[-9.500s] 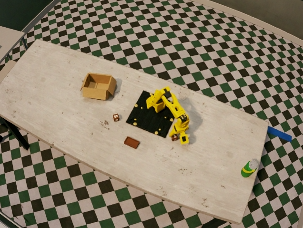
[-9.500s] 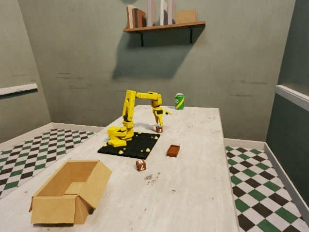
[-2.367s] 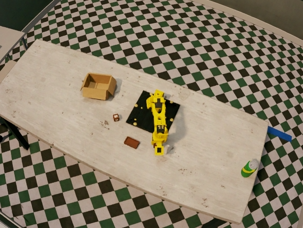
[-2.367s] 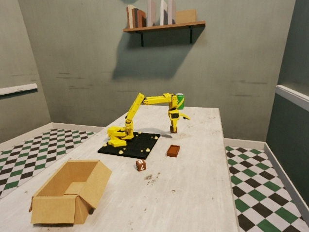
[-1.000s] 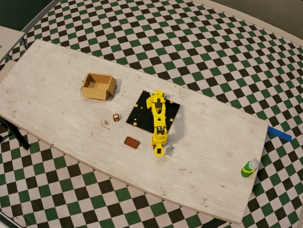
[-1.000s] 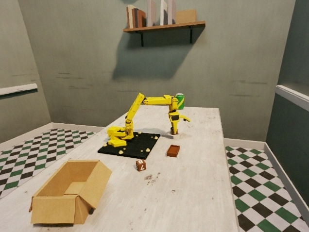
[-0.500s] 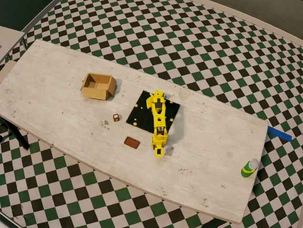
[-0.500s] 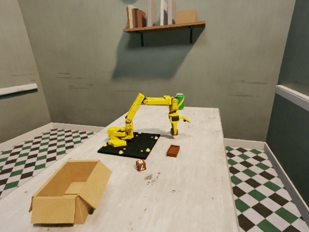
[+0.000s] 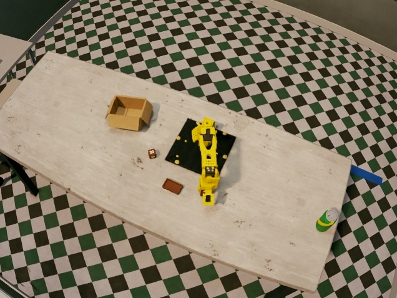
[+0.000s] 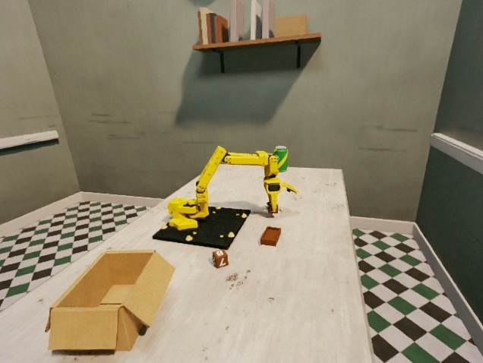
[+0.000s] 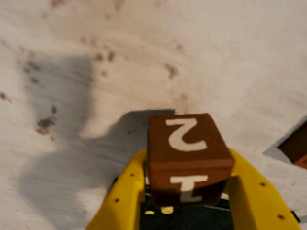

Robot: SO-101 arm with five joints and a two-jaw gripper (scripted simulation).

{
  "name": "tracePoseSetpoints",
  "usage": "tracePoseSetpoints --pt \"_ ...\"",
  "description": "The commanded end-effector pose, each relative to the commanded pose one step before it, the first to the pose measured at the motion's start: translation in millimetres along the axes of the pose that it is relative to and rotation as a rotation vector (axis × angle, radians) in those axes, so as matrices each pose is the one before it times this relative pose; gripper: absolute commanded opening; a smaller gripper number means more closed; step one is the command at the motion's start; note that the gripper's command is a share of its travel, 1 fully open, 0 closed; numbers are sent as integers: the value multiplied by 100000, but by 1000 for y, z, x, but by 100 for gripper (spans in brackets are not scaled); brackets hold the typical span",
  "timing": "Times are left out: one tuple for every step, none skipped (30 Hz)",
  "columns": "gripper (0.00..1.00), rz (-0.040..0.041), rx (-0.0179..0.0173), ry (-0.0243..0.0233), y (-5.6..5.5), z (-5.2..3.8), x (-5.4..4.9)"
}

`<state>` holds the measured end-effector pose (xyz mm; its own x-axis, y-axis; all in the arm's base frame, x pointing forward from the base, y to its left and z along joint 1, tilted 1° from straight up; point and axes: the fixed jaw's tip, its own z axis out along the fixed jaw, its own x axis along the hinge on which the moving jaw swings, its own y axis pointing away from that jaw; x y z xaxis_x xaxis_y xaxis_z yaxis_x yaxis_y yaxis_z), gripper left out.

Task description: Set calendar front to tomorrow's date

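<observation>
Calendar cube (image 9: 201, 192) (image 10: 276, 209) (image 11: 187, 156) sits grasped between the fingertips of the tool (image 9: 205, 196) (image 10: 273, 210) (image 11: 188, 179), nearer the bench's (image 9: 256, 198) (image 10: 296, 288) (image 11: 243, 57) long edge opposite the arm's mounting side.

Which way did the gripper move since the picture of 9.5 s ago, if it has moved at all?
Yes: in the top view, the gripper is now closer to the brown tray.
</observation>
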<state>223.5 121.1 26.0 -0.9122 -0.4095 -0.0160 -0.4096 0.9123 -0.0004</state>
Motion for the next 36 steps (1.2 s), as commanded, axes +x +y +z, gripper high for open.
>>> tracePoseSetpoints --pt "0 129 -9 2335 -1595 6488 3179" --pt "0 0 0 0 13 648 -13" --pt "0 0 0 0 13 720 -3" --pt "0 0 0 0 13 750 -10" --pt "0 0 0 0 7 720 3" --pt "0 0 0 0 13 648 -1" --pt "0 0 0 0 7 528 3" --pt "0 0 0 0 6 384 1" --pt "0 0 0 0 6 234 5" --pt "0 0 0 0 0 96 3" --pt "0 0 0 0 0 18 -1" --pt "0 0 0 0 0 0 0" --pt "0 0 0 0 0 0 0" --pt "0 0 3 2 3 16 -2" --pt "0 0 0 0 0 102 -3" --pt "0 0 0 0 6 234 -7" --pt "0 0 0 -3 6 384 -5" --pt "0 0 0 0 7 528 -9" --pt "0 0 0 0 13 648 -7" --pt "0 0 0 0 13 726 -9" --pt "0 0 0 0 7 750 -4" --pt "0 0 0 0 13 720 3" --pt "0 0 0 0 13 648 -1" --pt "0 0 0 0 7 528 3" --pt "0 0 0 0 6 384 1" --pt "0 0 0 0 6 234 5" --pt "0 0 0 0 0 96 3" --pt "0 0 0 0 0 18 -1" --pt "0 0 0 0 0 0 0" --pt "0 0 0 0 0 0 0" --pt "0 0 0 2 -2 13 -5" --pt "0 0 0 0 6 102 3" --pt "0 0 0 0 0 234 -7" --pt "0 0 0 0 6 384 -5" --pt "0 0 0 -3 13 534 -10" --pt "0 0 0 0 7 648 -7"
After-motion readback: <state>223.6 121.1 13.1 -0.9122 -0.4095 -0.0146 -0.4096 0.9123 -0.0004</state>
